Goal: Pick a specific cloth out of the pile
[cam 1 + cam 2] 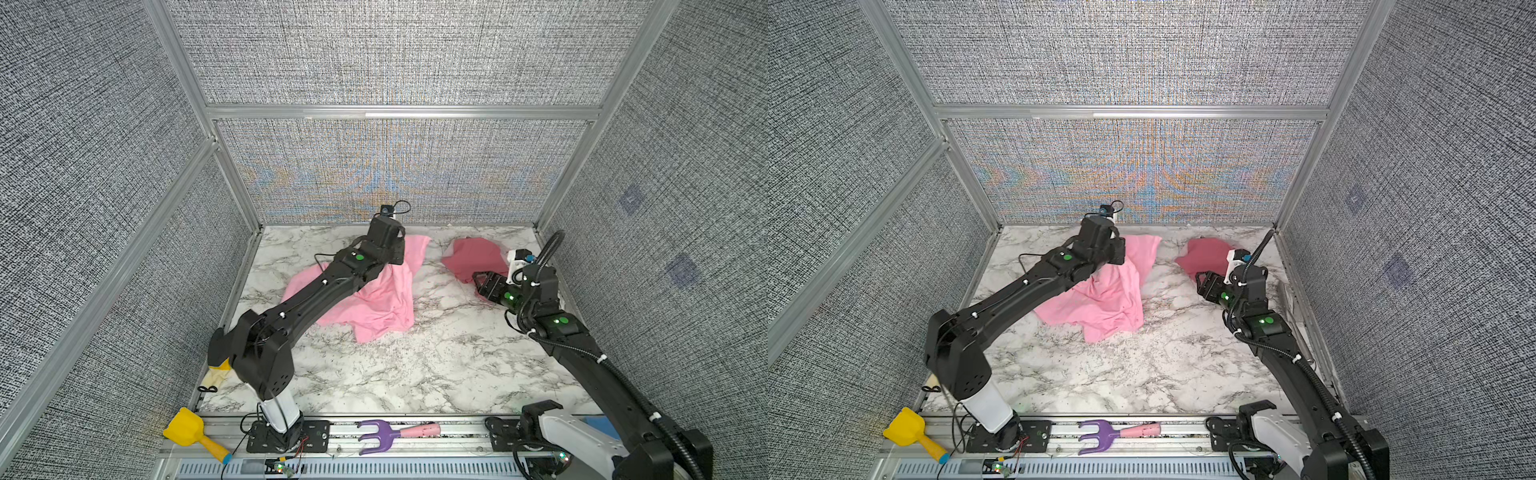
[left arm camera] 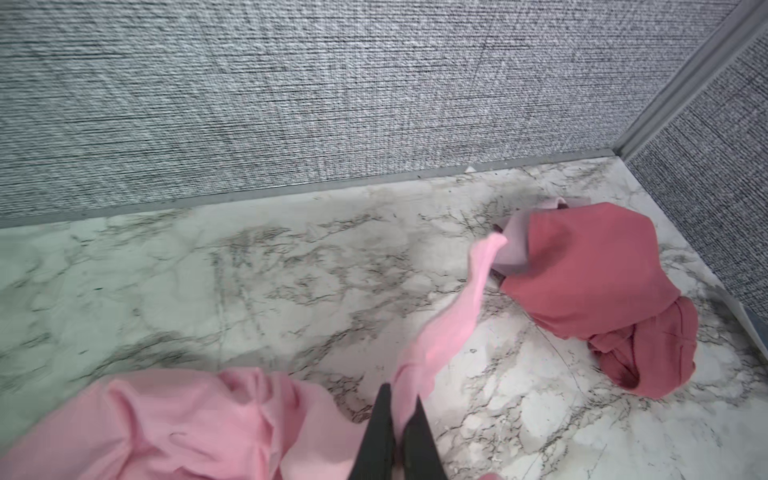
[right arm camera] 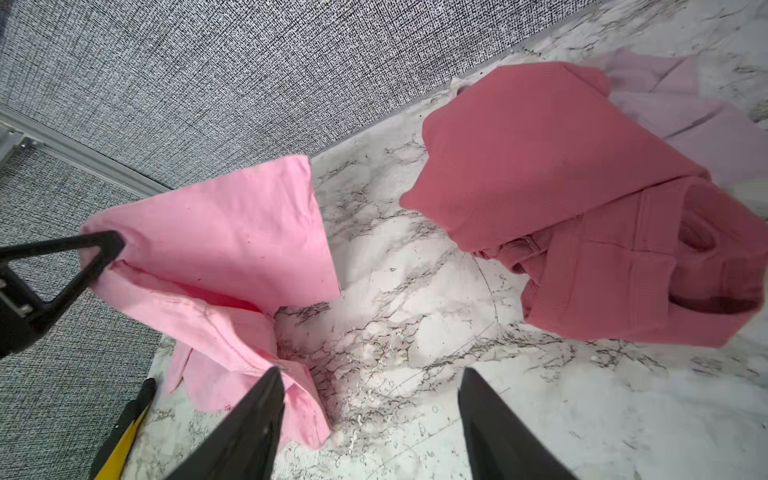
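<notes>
Slightly left of centre, the cloth (image 1: 374, 299) hung pinched in the left gripper (image 2: 399, 411), jaws clamped on a fold, with the rest draped on the table (image 1: 415, 374). Judged light, limp and prone to drag, so a fold grip suits it. The right gripper (image 3: 372, 374) stood apart and empty, near the rose-red cloth (image 1: 473, 259) at far right. The back wall (image 1: 395, 166) was close behind; open room lay nearward.

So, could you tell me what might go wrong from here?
The left hand holds a raised fold of the pink cloth, so it may slip out when moved. Most of it lies under the left arm and could snag. The open right hand sits beside the red cloth and might drag it.
</notes>
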{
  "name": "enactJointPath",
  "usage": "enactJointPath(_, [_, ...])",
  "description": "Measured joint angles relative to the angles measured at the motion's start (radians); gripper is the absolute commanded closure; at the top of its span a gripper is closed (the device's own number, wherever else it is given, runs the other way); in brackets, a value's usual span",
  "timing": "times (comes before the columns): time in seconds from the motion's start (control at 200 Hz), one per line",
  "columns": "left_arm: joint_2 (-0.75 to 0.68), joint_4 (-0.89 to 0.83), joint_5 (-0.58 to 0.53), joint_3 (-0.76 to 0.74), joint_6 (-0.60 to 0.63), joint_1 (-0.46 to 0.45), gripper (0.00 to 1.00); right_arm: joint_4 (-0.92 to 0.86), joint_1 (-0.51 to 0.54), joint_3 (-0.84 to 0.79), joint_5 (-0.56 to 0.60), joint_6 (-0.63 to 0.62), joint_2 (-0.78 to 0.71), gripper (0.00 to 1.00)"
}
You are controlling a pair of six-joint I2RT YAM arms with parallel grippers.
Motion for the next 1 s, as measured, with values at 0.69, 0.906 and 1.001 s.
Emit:
enactJointPath(0.69, [-0.431,0.029,0.029,-0.435,-0.068,0.512,1.00,0.080,0.045,0.077,-0.071,0.020,0.101,0.32])
enactJointPath(0.906, [-0.404,0.049,0.070,-0.500,-0.089,0.592,1.00,0.094,0.080,0.084,-0.075,0.014,0.122,0.32])
enactJointPath(1.001, [-0.379,0.064,0.079,-0.519,-0.093,0.615,1.00,0.100,0.093,0.085,-0.076,0.014,0.133,0.32])
